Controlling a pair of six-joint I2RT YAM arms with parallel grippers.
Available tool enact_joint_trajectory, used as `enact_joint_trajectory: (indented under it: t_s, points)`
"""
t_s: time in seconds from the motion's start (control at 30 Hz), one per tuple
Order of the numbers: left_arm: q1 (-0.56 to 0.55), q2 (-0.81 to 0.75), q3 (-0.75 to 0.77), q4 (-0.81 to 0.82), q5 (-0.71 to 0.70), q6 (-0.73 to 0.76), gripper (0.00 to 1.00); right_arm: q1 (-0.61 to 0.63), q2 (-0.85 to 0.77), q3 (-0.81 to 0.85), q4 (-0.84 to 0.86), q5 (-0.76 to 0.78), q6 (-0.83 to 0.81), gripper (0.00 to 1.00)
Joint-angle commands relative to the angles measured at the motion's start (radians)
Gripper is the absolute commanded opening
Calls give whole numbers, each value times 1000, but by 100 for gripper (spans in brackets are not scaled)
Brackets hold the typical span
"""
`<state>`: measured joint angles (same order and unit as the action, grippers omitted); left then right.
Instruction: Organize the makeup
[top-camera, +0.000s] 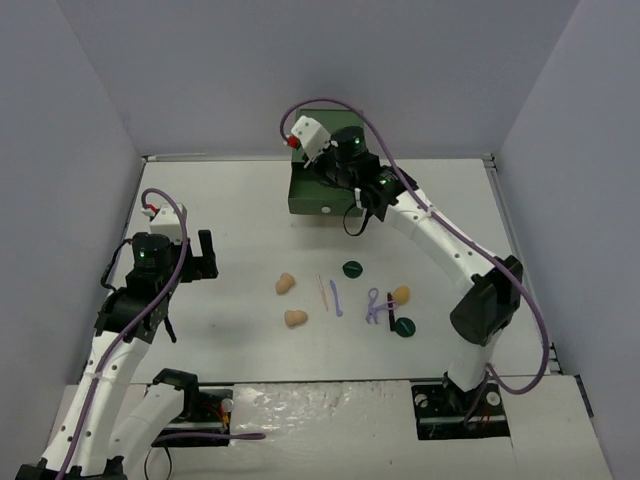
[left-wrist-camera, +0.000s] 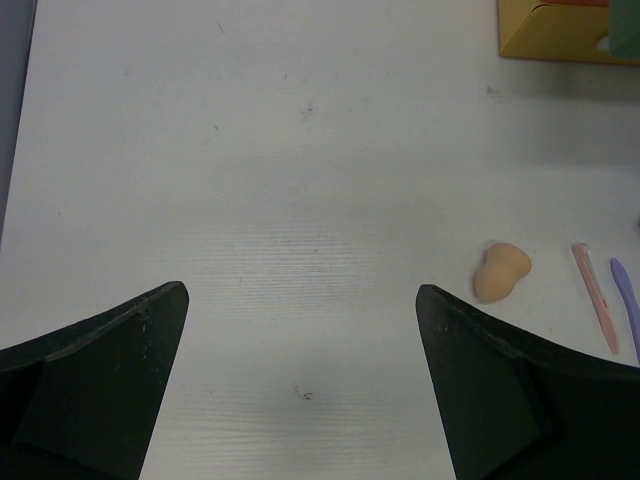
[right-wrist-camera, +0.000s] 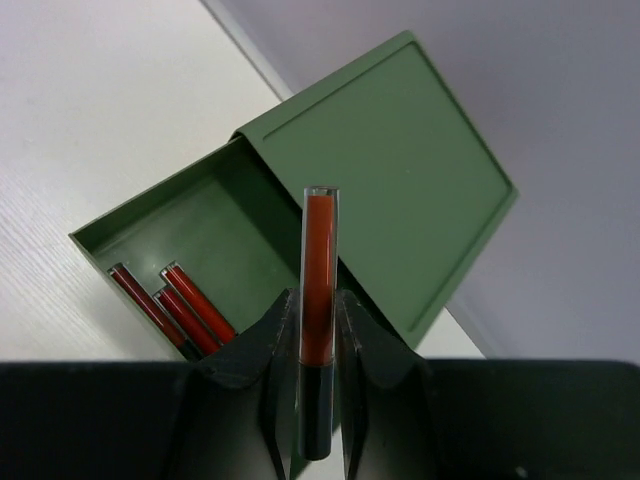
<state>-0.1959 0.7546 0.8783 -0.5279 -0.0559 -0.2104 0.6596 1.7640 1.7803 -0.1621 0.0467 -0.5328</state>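
Observation:
My right gripper is shut on a thin black-and-red stick that stands upright above an open green drawer. Three more red sticks lie in that drawer. On the table lie three tan sponges, two dark green discs, a pale orange stick and lilac tools. My left gripper hovers open over bare table, left of one sponge.
The green drawer box stands at the back of the table, with the right arm reaching over it. Its orange and yellow side shows in the left wrist view. Grey walls close in the table on three sides.

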Motion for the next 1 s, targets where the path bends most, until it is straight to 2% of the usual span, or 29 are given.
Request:
enact_joint_trajectory:
  t_s: [0.0, 0.07, 0.13, 0.2, 0.3, 0.43, 0.5, 0.7, 0.83, 0.97]
  points:
    - [6, -6, 42, 47, 3, -7, 97, -13, 71, 80, 13, -72, -89, 20]
    - [6, -9, 42, 48, 5, -9, 97, -17, 74, 90, 16, -73, -62, 30]
    - [6, -11, 42, 48, 6, -8, 97, -24, 70, 96, 25, -65, -33, 48]
    - [6, -15, 42, 48, 10, -9, 97, -30, 50, 86, 49, -51, 16, 62]
    - [6, -18, 42, 48, 10, -9, 97, -39, -3, 46, 79, 45, 105, 74]
    - [6, -21, 42, 48, 7, -9, 97, -41, -131, -87, 85, 207, 311, 75]
    - [6, -23, 44, 48, 7, -9, 97, -38, -252, -239, 81, 251, 481, 75]
    - [6, -18, 44, 46, 16, -11, 97, -38, -560, -680, 35, 240, 857, 67]
    - [6, -12, 44, 46, 14, -12, 97, -35, -673, -908, -45, 225, 967, 61]
    - [6, -5, 45, 46, 13, -11, 97, -35, -746, -1046, -82, 182, 1081, 59]
